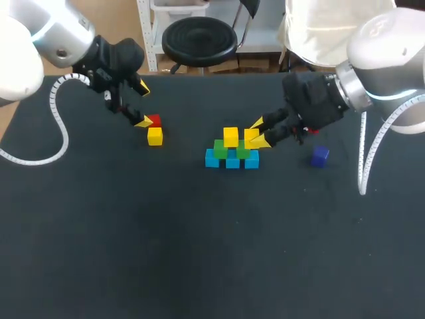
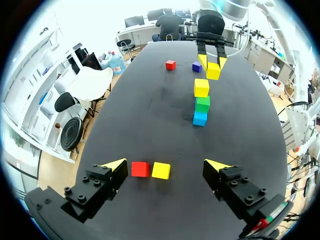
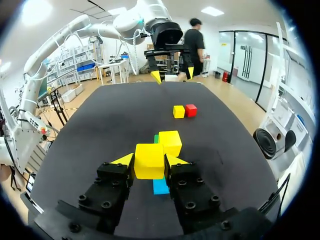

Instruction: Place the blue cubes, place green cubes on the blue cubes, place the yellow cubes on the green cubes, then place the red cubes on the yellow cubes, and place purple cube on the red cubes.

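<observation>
Right jaws: clamped on the held yellow cube (image 3: pixel 149 160), one finger on each side face.

Below and behind that cube is the stack. A blue row (image 1: pixel 232 160) sits on the counter (image 1: pixel 199 252), with green cubes (image 1: pixel 242 150) on it and a placed yellow cube (image 3: pixel 170 142) on the green tier.

The held cube is at the stack's right-hand end, just beside the placed one and higher than it, nearer the front. It does not yet bear on the green.

Judgement: the seat lies lower and further back, so a move back over the stack, then lowering and release, is called for. The risk is nudging the neighbouring yellow cube.

The right arm (image 1: pixel 319 100) enters low from the right, fingers sloping down toward the stack. The purple cube (image 1: pixel 320 155) lies near it, apart from the stack.

Farthest off, a red cube (image 1: pixel 154 120) and a loose yellow cube (image 1: pixel 155 136) lie touching. The left jaws stand wide apart well above them, holding nothing.
</observation>
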Motion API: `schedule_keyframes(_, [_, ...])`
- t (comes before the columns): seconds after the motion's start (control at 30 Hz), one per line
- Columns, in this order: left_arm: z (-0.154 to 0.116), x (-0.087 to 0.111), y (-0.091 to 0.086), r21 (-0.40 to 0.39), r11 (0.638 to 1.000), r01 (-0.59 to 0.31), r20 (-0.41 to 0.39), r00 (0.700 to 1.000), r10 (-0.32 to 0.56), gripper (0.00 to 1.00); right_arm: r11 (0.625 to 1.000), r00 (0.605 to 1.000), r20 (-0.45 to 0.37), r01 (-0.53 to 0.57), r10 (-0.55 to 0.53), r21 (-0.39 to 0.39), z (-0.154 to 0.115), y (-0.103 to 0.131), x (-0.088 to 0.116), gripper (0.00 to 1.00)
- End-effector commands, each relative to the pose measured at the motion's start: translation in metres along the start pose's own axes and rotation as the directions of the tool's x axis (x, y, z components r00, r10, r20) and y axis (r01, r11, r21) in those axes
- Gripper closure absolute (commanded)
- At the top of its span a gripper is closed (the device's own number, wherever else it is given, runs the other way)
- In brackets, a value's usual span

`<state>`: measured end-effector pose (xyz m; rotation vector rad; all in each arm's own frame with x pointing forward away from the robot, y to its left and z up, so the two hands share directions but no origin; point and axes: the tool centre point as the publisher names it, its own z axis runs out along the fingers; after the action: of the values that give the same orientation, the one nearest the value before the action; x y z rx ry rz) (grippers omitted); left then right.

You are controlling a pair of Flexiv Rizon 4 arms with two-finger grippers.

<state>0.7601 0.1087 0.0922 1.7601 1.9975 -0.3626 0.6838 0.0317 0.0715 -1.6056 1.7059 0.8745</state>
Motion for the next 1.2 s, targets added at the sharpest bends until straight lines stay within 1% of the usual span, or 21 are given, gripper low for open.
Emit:
schedule_keyframes(0.03, [0.0000, 0.0013, -0.0002, 0.000, 1.000, -0.003, 0.004, 1.000, 0.003, 0.00, 1.000, 1.000, -0.005, -0.002, 0.002, -0.003, 0.0028, -0.0022, -0.0012, 1.00])
schedule_keyframes(0.43, [0.0000, 0.0013, -0.0002, 0.000, 1.000, -0.003, 0.004, 1.000, 0.003, 0.00, 1.000, 1.000, 0.007, -0.017, 0.017, -0.014, 0.0054, -0.0034, 0.0035, 1.00])
schedule_keyframes(0.57, [0.0000, 0.0013, -0.0002, 0.000, 1.000, -0.003, 0.004, 1.000, 0.003, 0.00, 0.999, 0.999, 0.037, -0.024, 0.025, -0.032, 0.0060, -0.0047, 0.0053, 1.00])
schedule_keyframes(0.7, [0.0000, 0.0013, -0.0002, 0.000, 1.000, -0.003, 0.004, 1.000, 0.003, 0.00, 0.999, 0.998, 0.050, -0.026, 0.028, -0.045, 0.0064, -0.0066, 0.0055, 1.00])
schedule_keyframes(1.2, [0.0000, 0.0013, -0.0002, 0.000, 1.000, -0.003, 0.004, 1.000, 0.003, 0.00, 0.998, 0.999, 0.039, -0.029, 0.031, -0.050, 0.0077, -0.0090, 0.0043, 1.00])
